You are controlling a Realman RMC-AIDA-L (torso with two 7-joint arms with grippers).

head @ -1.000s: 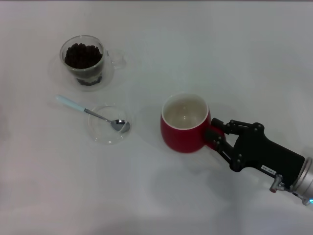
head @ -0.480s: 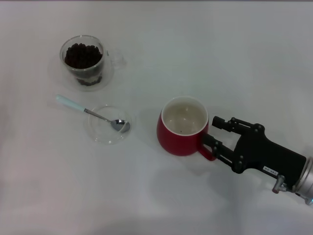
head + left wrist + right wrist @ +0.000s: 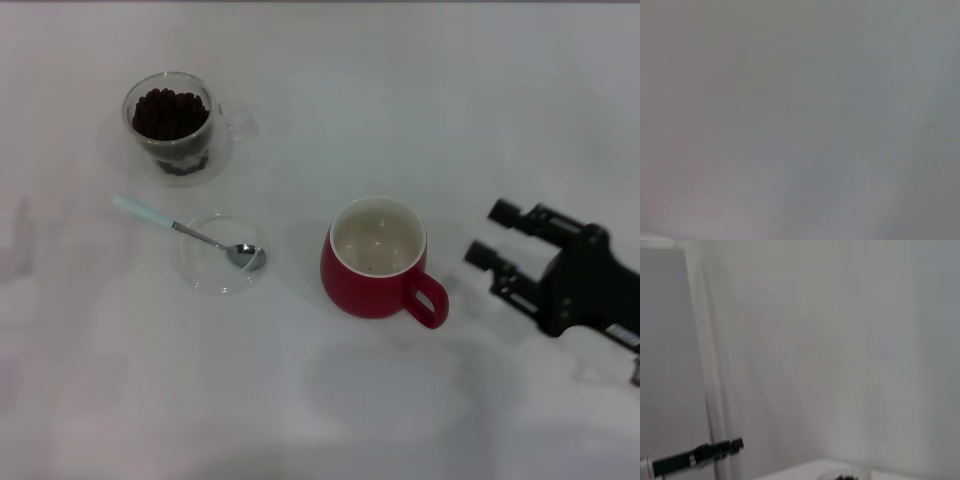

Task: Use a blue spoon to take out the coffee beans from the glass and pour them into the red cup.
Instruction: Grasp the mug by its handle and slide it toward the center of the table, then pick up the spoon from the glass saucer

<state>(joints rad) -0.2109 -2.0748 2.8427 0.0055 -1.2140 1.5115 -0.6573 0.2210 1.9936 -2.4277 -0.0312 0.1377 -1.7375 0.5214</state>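
The white table (image 3: 420,90) fills the head view. The right gripper (image 3: 492,235) is seen at the right edge, well apart from the red cup's handle, its two black fingers (image 3: 505,212) spread wide with nothing between them. The left gripper is seen only at the lower left of the right wrist view; the left wrist view shows only a plain grey blur.

The red cup (image 3: 375,262) stands upright near the middle of the table, its loop handle turned to the near right toward the gripper. Its cream inside looks nearly bare, with perhaps one small dark speck.

The glass (image 3: 172,125) stands at the far left, its clear handle pointing right, and is filled with the coffee beans (image 3: 168,112) heaped close to the rim.

A flat clear glass dish (image 3: 224,252) lies nearer than the glass and left of the red cup. The blue spoon (image 3: 188,231) rests across it, metal bowl inside the dish, pale handle reaching out to the far left over the rim.
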